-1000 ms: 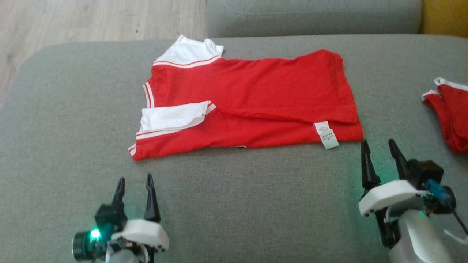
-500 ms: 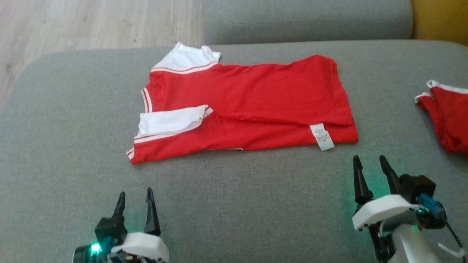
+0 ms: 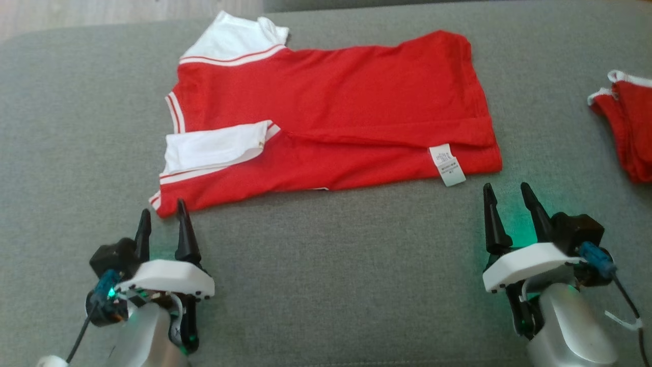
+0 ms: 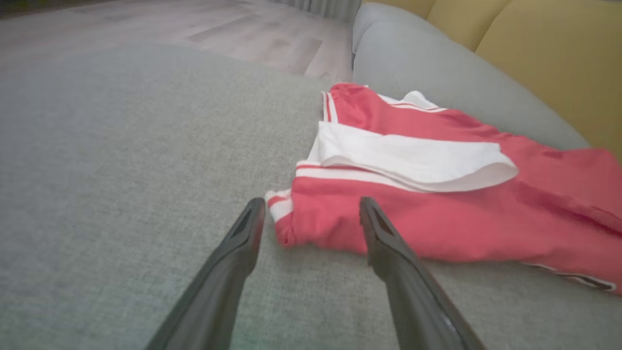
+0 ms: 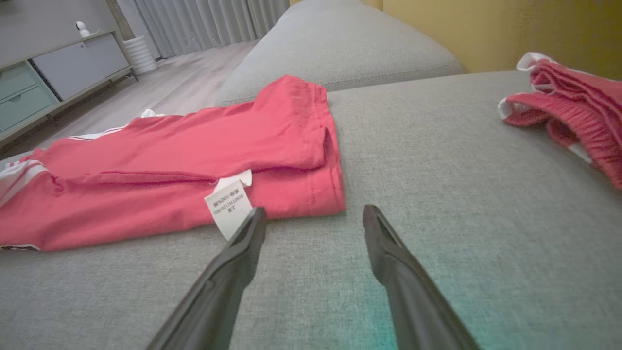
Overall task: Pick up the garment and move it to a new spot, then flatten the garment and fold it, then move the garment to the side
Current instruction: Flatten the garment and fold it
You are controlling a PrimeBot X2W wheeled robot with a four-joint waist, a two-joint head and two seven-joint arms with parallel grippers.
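The garment [image 3: 336,117] is a red T-shirt with white sleeves, lying folded lengthwise on the grey sofa cushion [image 3: 331,265], a white care label [image 3: 447,164] at its near right hem. My left gripper [image 3: 162,214] stands open just short of the shirt's near left corner [image 4: 286,228], which lies between the line of its fingers. My right gripper [image 3: 506,191] is open too, just below the near right corner [image 5: 330,199], its left fingertip [image 5: 255,221] close to the label [image 5: 228,206]. Neither gripper holds anything.
A second red garment with white trim [image 3: 629,130] lies bunched at the cushion's right edge [image 5: 573,102]. A grey backrest cushion [image 5: 340,43] and a yellow one [image 4: 549,63] rise behind. Wooden floor [image 4: 170,24] lies past the left end.
The head camera has tilted down and closer. My left gripper has advanced toward the shirt's near left corner; the right gripper stays near the right corner. Both remain open.
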